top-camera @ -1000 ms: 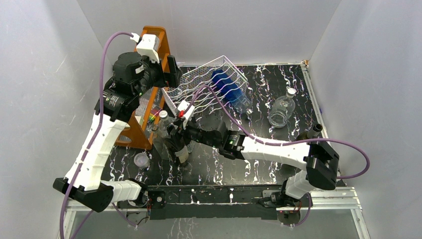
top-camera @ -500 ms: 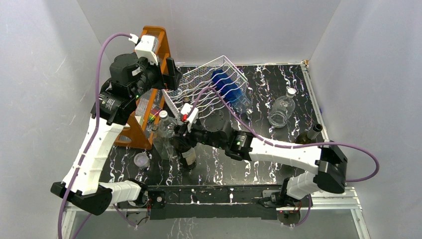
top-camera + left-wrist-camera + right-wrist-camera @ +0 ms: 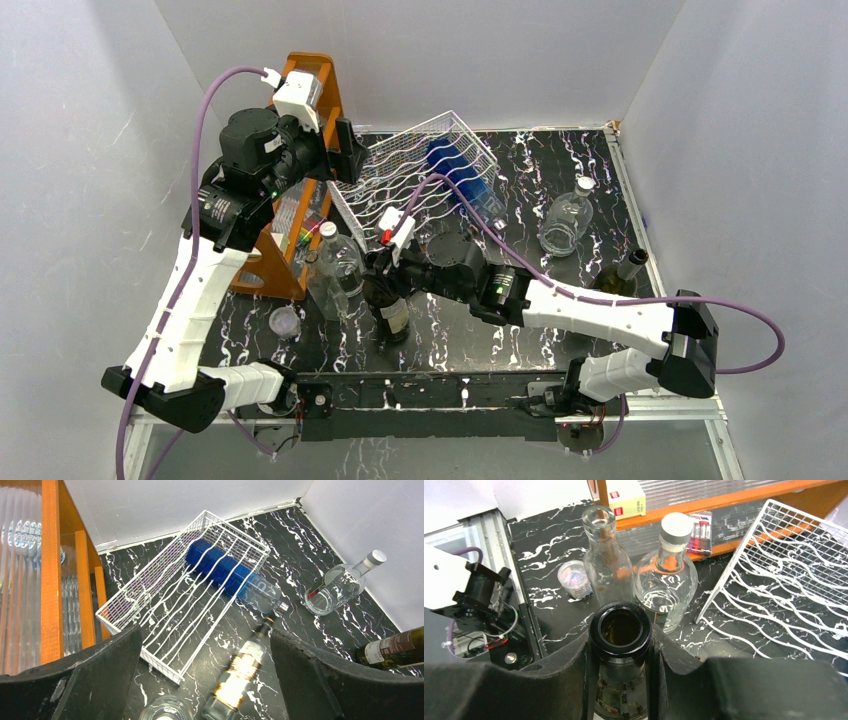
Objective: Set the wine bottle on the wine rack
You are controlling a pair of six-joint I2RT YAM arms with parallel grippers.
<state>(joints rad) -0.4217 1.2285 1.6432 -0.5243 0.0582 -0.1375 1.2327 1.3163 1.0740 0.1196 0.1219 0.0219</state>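
My right gripper point(image 3: 386, 270) is shut on the neck of a dark, uncorked wine bottle point(image 3: 394, 316), which stands roughly upright near the table's front middle. In the right wrist view the wine bottle point(image 3: 620, 680) shows from above, its neck pinched between the right gripper's point(image 3: 622, 645) two jaws. The white wire wine rack point(image 3: 400, 185) lies tilted at the back centre, with a blue bottle point(image 3: 455, 168) in its right side. My left gripper point(image 3: 347, 150) hangs open high over the wine rack point(image 3: 175, 605), holding nothing.
Two clear bottles point(image 3: 604, 565) point(image 3: 669, 582) and a small cup point(image 3: 573, 577) stand just left of the held bottle. An orange wooden frame point(image 3: 300, 215) rises at the left. A round clear bottle point(image 3: 563, 225) and another dark bottle point(image 3: 628, 268) stand at the right. A blurred gold-labelled bottle point(image 3: 240, 675) shows below the left gripper.
The right gripper has shut on the wine bottle's neck and carried it to the right, away from the clear bottles. The left arm has barely moved.
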